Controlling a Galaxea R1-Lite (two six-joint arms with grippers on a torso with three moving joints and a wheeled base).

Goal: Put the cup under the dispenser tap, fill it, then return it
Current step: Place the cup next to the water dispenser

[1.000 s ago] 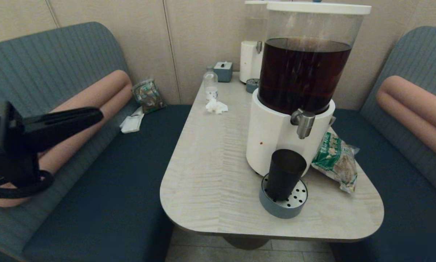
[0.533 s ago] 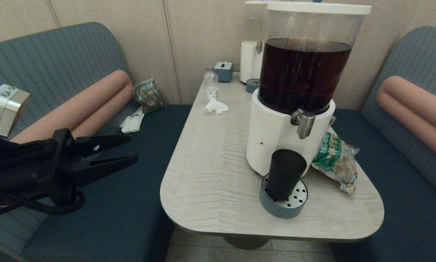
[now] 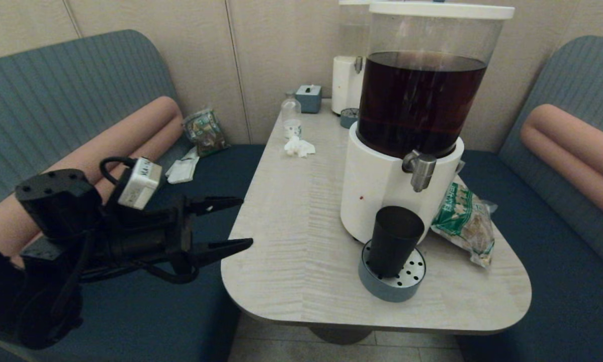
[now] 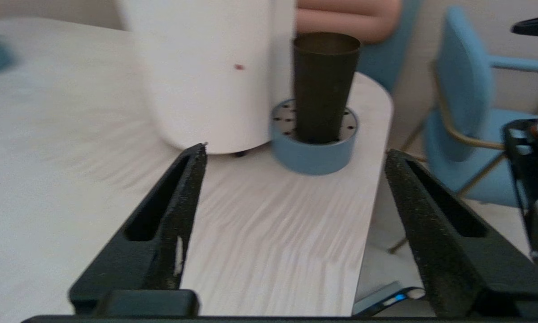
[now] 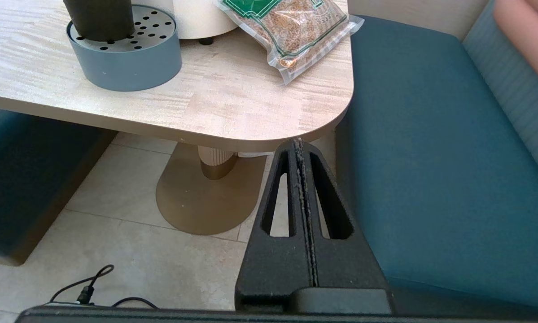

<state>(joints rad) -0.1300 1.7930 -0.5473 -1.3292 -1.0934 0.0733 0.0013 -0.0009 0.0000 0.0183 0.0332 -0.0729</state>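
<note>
Head view has my left gripper (image 3: 238, 223) hanging out at the near-left edge of the table (image 3: 291, 241), fingers spread wide with nothing between them, pointed rightward across the wood top. From the left wrist view the two black fingers (image 4: 179, 211) frame the cup (image 4: 323, 85), which is well apart from them still. My right gripper (image 5: 299, 148) is parked low off the near-right corner of the table, above the tile floor, fingers pressed flat together, empty; you only catch it in its own wrist cam. Next thing going back: the cup (image 3: 395, 241), dark smoky tumbler, standing upright on the round blue-grey drip tray (image 3: 389, 290) with the perforated top, near the table's front edge. It sits right against the white base of the big dispenser (image 3: 376, 188), and the dispenser tap (image 3: 421, 171) is above it, a bit toward the right of the cup's rim as far as I can tell. Can't see any liquid level inside the cup, too dark. Just right of the tray lies a green-printed snack bag (image 3: 464, 221). Above the base, the tank holds dark brown liquid. Farther back on the table: a crumpled white tissue (image 3: 299, 147), a small clear bottle (image 3: 291, 118), a little grey-blue box (image 3: 309, 98), and a second white dispenser (image 3: 346, 85) by the wall.
</note>
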